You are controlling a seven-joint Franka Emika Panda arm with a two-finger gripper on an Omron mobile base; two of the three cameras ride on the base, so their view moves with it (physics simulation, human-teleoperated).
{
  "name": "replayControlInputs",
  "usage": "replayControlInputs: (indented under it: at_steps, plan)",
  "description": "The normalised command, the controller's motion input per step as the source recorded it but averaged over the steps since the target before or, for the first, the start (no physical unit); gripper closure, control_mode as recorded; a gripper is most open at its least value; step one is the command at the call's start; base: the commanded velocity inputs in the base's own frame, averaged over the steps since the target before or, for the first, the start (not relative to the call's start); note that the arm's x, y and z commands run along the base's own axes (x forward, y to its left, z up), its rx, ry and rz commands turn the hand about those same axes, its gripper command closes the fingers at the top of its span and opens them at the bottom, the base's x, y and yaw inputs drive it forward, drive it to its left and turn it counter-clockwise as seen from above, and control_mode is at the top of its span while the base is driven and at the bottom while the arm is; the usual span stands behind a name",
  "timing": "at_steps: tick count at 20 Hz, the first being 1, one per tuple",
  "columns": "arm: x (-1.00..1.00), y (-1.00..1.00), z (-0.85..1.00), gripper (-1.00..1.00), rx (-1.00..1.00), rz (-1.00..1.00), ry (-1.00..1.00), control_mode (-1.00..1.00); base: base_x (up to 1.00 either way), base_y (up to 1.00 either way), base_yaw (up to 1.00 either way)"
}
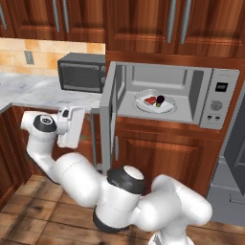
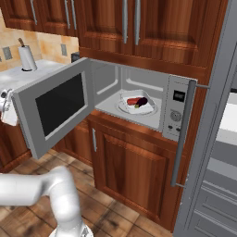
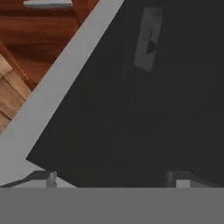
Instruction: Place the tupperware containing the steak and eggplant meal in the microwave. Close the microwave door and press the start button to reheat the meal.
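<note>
The microwave (image 1: 191, 76) stands open, and its door (image 2: 60, 106) is swung wide out to the left. Inside, the pale tupperware (image 1: 165, 108) rests on the round plate. It holds the red steak (image 1: 150, 101) and the dark eggplant (image 1: 161, 100), which also show as the steak (image 2: 132, 101) and the eggplant (image 2: 141, 102) in the right base view. My gripper (image 3: 113, 179) is open and empty. It faces the outer side of the door's dark window (image 3: 131, 109) at close range. The hand (image 1: 72, 125) sits left of the door's edge (image 1: 109, 119).
A dark grey countertop oven (image 1: 82, 72) sits on the marble counter (image 1: 33, 91) to the left. A paper towel roll (image 2: 27, 58) stands further back. A tall grey fridge with a long handle (image 2: 183, 134) is at the right. Wooden cabinets (image 2: 134, 171) lie below.
</note>
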Motion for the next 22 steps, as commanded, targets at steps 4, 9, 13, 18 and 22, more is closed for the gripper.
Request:
replayControlInputs:
  at_steps: [4,9,13,18,22]
  plan:
    - [0.04,-0.95,-0.27,-1.00,0.00,-0.23,-0.01,-1.00,0.00,0.00,0.00]
    - [-0.04,-1.00,-0.32,-1.00,0.00,-0.21,-0.03,-1.00,0.00,0.00,0.00]
    - [-0.03,-1.00,-0.20,-1.00,0.00,-0.15,-0.08,-1.00,0.00,0.00,0.00]
    - [0.00,-0.87,-0.04,-1.00,0.00,-0.03,-0.13,-1.00,0.00,0.00,0.00]
    - [0.00,-0.73,-0.01,-1.00,0.00,0.00,-0.15,-1.00,0.00,0.00,0.00]
